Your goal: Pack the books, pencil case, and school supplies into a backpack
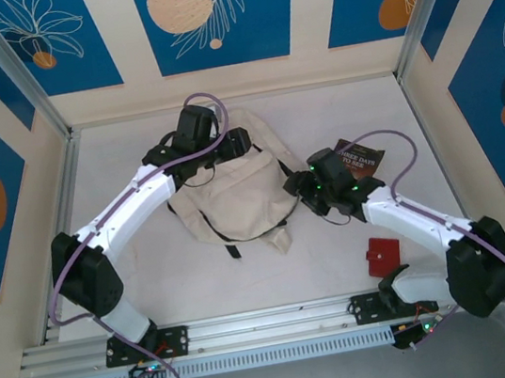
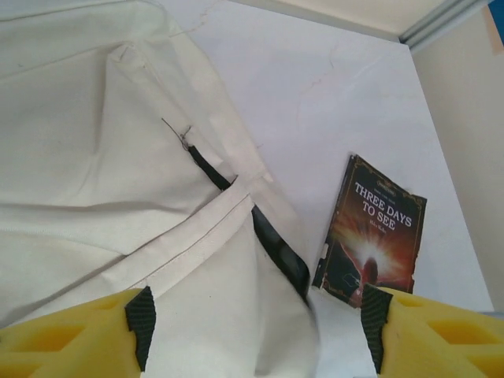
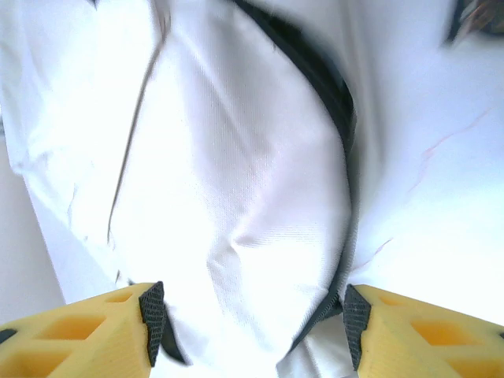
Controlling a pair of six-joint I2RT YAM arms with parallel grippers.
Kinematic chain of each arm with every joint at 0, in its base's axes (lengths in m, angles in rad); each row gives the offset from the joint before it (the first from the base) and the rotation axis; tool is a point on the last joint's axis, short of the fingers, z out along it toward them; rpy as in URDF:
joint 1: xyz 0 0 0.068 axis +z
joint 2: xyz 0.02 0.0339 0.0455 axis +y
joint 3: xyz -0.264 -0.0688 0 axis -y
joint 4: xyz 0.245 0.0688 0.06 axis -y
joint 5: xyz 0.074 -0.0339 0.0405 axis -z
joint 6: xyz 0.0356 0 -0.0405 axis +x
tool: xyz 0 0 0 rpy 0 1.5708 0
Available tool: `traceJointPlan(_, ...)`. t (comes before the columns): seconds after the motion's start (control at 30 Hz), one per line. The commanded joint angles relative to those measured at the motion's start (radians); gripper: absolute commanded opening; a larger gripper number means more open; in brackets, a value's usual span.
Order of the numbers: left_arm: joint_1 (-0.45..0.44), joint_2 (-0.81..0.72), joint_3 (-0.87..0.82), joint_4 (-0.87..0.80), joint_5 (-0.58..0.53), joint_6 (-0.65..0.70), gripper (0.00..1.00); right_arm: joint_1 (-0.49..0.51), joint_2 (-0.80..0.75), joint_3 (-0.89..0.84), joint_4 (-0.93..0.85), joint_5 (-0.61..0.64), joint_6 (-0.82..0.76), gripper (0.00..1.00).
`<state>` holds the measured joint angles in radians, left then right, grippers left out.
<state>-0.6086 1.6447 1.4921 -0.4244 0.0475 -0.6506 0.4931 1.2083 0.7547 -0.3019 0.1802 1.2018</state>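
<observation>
Both pincers are open and hold nothing — left pincer (image 2: 256,327) above the backpack (image 1: 230,197) near its zip, right pincer (image 3: 252,319) astride its side fabric. The backpack lies flat on the counter (image 1: 275,276). A black book (image 2: 372,232) lies just beside it and a red thing (image 1: 383,253) lies well apart — both unpacked. Packing looks barely begun to me; what is inside the backpack I cannot tell.

A soft cream-white fabric backpack (image 2: 102,157) covers the left and centre of the frame, with a dark strip (image 2: 279,256) along its edge. At right, a thin black-covered book (image 2: 372,232) titled "Three Days to See" lies on the white table (image 2: 331,79). The left gripper (image 2: 256,327) shows its yellow foam fingers (image 2: 63,339) spread wide at the bottom corners.
</observation>
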Motion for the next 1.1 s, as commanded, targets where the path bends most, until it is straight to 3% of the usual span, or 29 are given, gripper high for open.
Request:
traceJointPlan(0.0,-0.006,0.009,0.023,0.009,0.070,0.037,0.72,-0.098,-0.012,-0.028,-0.109,0.060,-0.069,0.64)
traceJointPlan(0.17,-0.056,0.107,0.098,-0.019,0.102,0.061,0.71,-0.263,0.008,-0.001,-0.101,-0.008,-0.188,0.69)
traceJointPlan(0.33,-0.104,0.231,0.175,-0.020,0.122,0.041,0.69,-0.388,0.204,0.171,-0.184,-0.053,-0.359,0.70)
traceJointPlan(0.53,-0.141,0.335,0.226,-0.061,0.137,-0.012,0.65,-0.401,0.443,0.353,-0.240,0.004,-0.451,0.68)
traceJointPlan(0.73,-0.161,0.328,0.180,-0.080,0.113,-0.032,0.65,-0.383,0.658,0.564,-0.366,0.022,-0.547,0.68)
traceJointPlan(1.07,-0.162,0.280,0.141,-0.096,0.072,-0.049,0.70,-0.350,0.814,0.660,-0.464,0.011,-0.597,0.69)
